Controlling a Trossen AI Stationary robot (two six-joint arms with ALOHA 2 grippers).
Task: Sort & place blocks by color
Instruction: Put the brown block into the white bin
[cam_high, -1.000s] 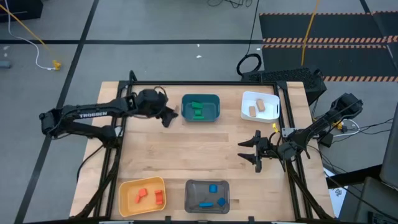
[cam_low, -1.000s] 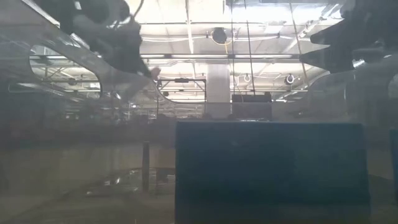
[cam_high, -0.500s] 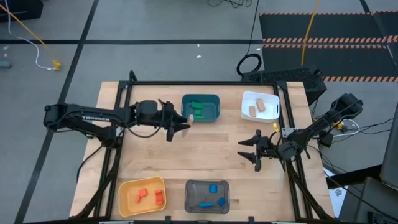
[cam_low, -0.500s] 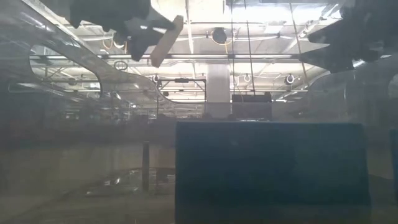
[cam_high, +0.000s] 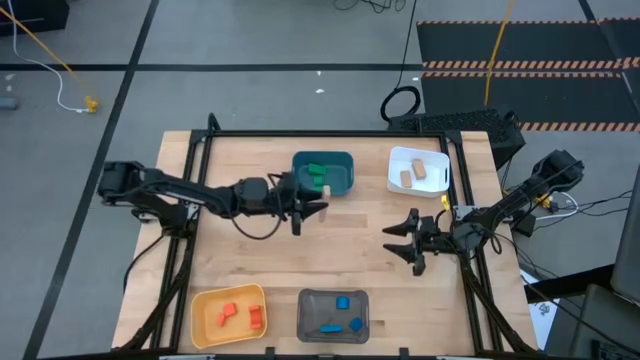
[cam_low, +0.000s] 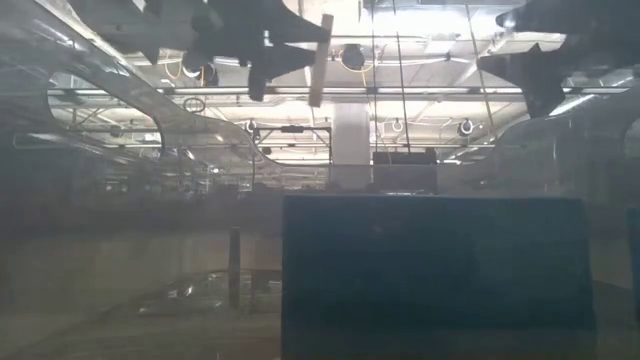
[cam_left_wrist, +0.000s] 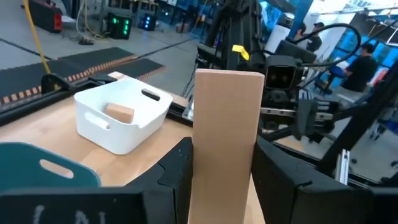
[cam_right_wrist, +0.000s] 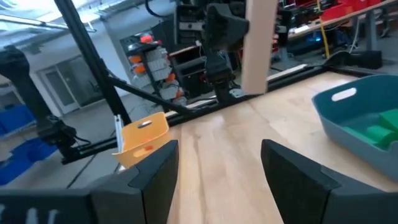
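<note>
Step in hand: transport of a tan block. The block is pinched between the fingers of the left hand, clear of the bench, upright in the grip. In the left wrist view the block stands tall between the two fingers, with the white bin ahead of the hand and one tan piece already lying in it.

The teal bin with green blocks lies just beside the left hand. Red blocks lie in the yellow bin and blue blocks in the grey bin, both well apart from it. No loose blocks are seen on the bench.

The right hand waits with fingers spread, empty, well above the bench near the white bin.

Judgement: sorting is nearly done; this looks like the last piece. The next move calls for the block to be handed to the waiting right hand, which then puts it in the white bin. Care is needed with the right arm nearby.
</note>
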